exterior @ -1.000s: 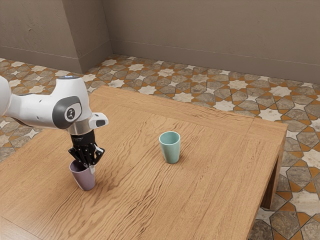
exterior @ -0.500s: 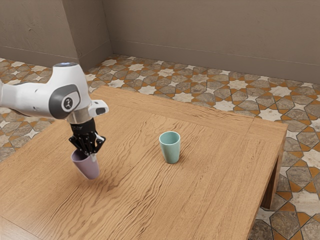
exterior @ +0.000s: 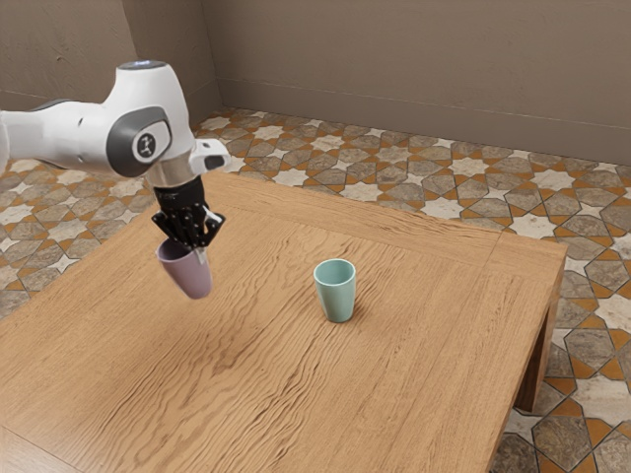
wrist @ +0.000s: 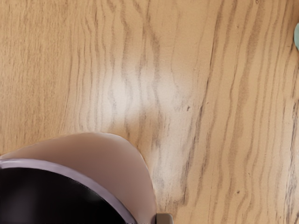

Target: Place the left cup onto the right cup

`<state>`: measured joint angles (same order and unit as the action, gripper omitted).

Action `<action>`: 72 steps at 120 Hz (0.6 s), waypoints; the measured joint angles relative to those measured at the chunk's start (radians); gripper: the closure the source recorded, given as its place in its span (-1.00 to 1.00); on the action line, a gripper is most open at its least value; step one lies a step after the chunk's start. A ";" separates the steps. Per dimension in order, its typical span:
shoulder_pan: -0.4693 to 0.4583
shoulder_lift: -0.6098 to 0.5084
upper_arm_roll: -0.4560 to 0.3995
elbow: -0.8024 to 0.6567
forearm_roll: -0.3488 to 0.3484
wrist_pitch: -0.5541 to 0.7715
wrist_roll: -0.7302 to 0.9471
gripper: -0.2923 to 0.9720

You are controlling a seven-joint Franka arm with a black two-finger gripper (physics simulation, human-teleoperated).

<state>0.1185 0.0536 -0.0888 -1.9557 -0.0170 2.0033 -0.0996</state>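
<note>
A lilac cup (exterior: 187,272) hangs tilted in the air above the wooden table (exterior: 296,365), gripped at its rim by my black gripper (exterior: 189,246), which is shut on it. A teal cup (exterior: 335,289) stands upright on the table, well off toward the exterior view's right of the held cup. In the wrist view the lilac cup (wrist: 93,163) looms large just under my hand, its dark inside showing, and a sliver of the teal cup (wrist: 296,36) peeks in at the edge.
The table's right edge (exterior: 547,296) drops to a patterned tile floor (exterior: 473,177). Grey walls stand behind. Bare wood lies between the two cups.
My gripper has lifted the lilac cup off the table, rising and shifting toward the exterior view's right. The teal cup has stayed put.
</note>
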 joint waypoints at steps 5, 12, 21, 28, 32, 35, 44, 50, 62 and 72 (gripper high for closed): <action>-0.021 0.016 0.000 0.033 0.008 -0.014 0.000 0.70; -0.059 0.038 0.000 0.075 0.019 -0.031 -0.001 0.70; -0.099 0.072 0.000 0.127 0.033 -0.051 -0.002 0.70; -0.119 0.101 0.000 0.173 0.043 -0.067 -0.003 0.70; -0.129 0.118 0.000 0.202 0.049 -0.077 -0.003 0.70; -0.138 0.131 0.000 0.224 0.053 -0.085 -0.004 0.70; -0.158 0.158 0.000 0.268 0.061 -0.104 -0.005 0.70; -0.169 0.169 0.000 0.287 0.068 -0.114 -0.005 0.70; -0.190 0.192 -0.001 0.332 0.080 -0.132 -0.007 0.70; -0.205 0.210 -0.003 0.366 0.091 -0.147 -0.009 0.70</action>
<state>-0.0862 0.2636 -0.0919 -1.5898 0.0739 1.8568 -0.1084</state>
